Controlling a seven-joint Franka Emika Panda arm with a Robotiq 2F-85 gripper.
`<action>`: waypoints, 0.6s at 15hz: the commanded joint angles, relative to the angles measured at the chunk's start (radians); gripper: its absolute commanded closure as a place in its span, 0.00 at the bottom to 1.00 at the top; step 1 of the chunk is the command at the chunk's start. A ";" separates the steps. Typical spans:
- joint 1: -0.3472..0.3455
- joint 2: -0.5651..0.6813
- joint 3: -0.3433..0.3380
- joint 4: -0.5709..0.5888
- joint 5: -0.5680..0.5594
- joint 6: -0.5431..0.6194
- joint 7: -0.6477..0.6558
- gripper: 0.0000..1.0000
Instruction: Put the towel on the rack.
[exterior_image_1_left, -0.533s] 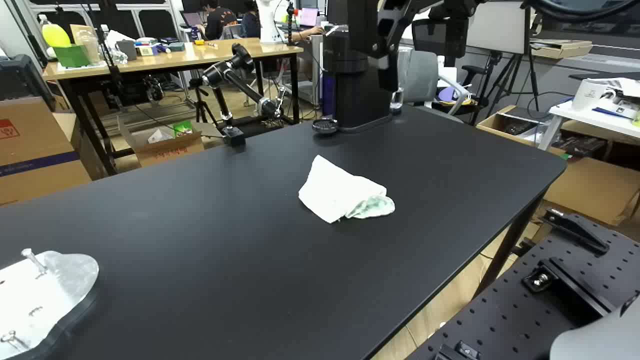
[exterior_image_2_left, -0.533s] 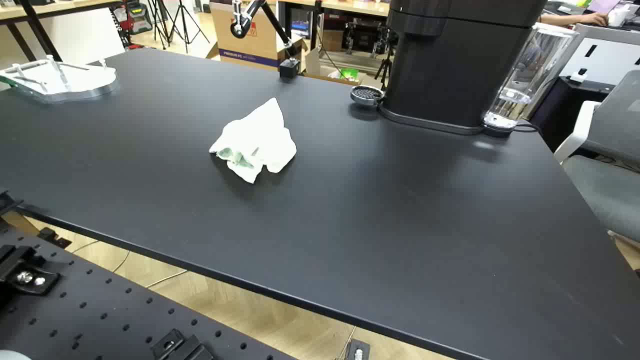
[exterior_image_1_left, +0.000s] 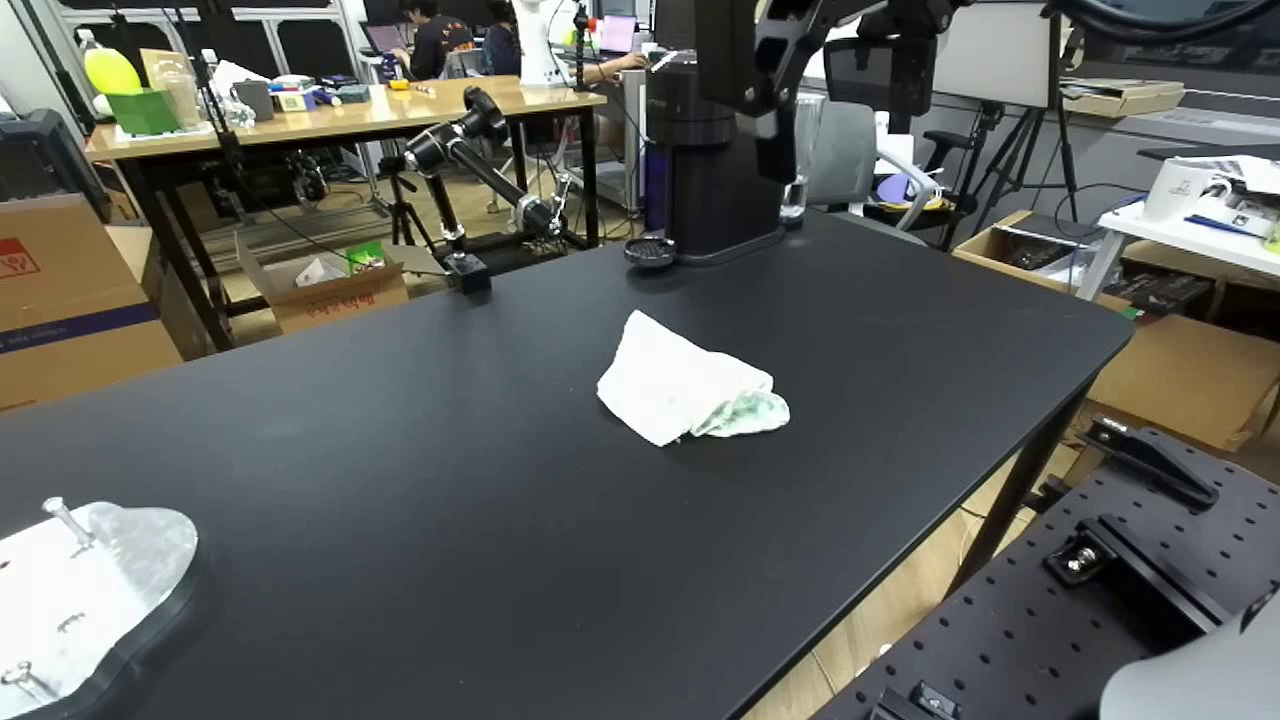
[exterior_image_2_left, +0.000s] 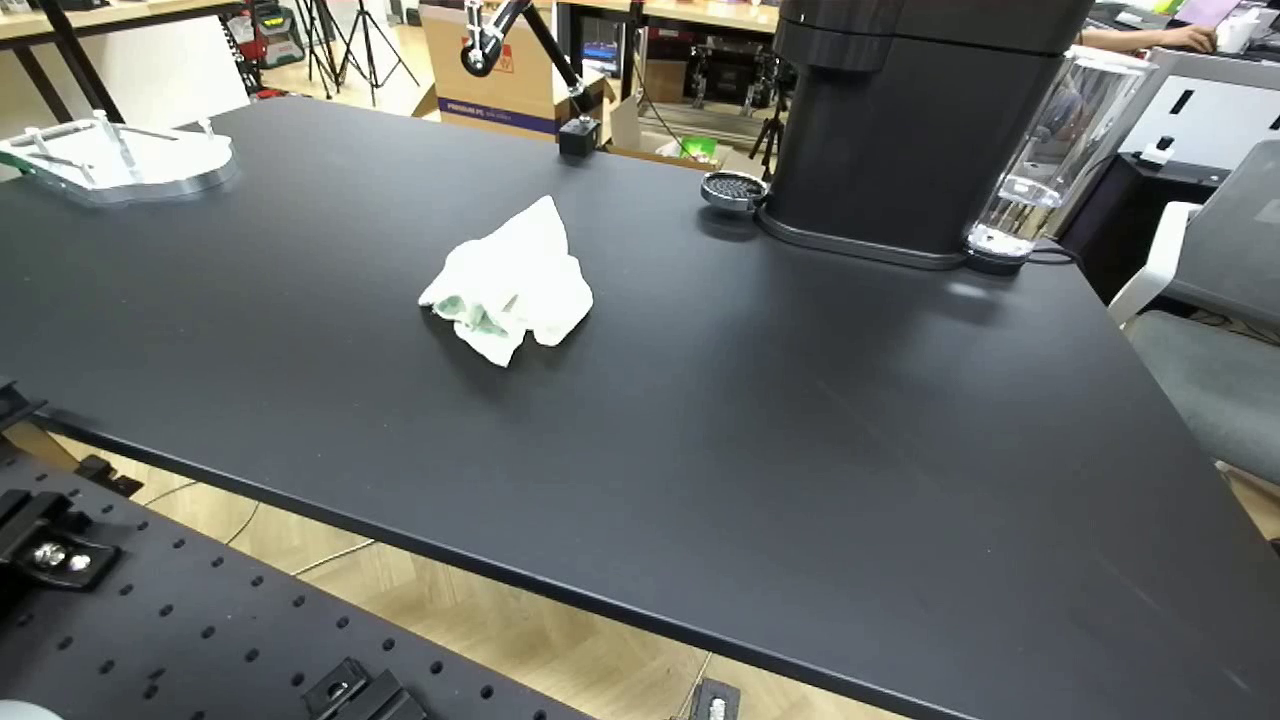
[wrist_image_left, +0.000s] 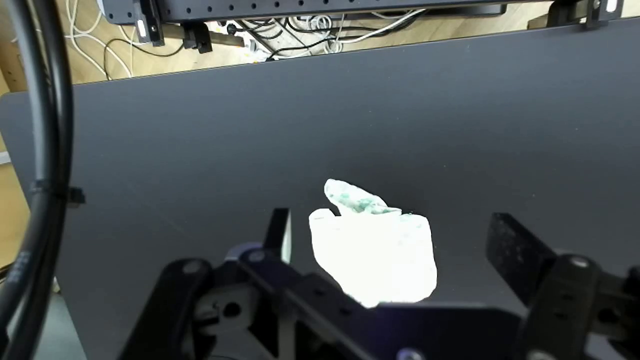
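A white towel (exterior_image_1_left: 680, 385) with green marks on one fold lies crumpled on the black table. It also shows in an exterior view (exterior_image_2_left: 515, 285) and in the wrist view (wrist_image_left: 375, 255). A low white board with upright pegs (exterior_image_1_left: 110, 580), perhaps the rack, stands at the table's far end from the coffee machine. It also shows in an exterior view (exterior_image_2_left: 140, 165); it is out of the wrist view. My gripper (wrist_image_left: 390, 225) is open and empty, above the table, with the towel below and between its fingers in the wrist view. It also shows high up in an exterior view (exterior_image_1_left: 838, 135).
A black coffee machine (exterior_image_2_left: 890, 150) with a round drip tray (exterior_image_2_left: 733, 190) and a clear water tank (exterior_image_2_left: 1040, 150) stands at the table's back. A black clamp mount (exterior_image_1_left: 466, 272) sits on the table edge. A perforated black base plate (exterior_image_2_left: 230, 620) lies beyond the table's edge.
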 joint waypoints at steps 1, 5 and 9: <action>0.021 0.006 -0.019 0.002 -0.015 -0.002 0.014 0.00; -0.008 0.018 -0.036 -0.009 -0.043 0.043 0.011 0.00; -0.060 0.100 -0.109 -0.012 -0.136 0.218 -0.066 0.00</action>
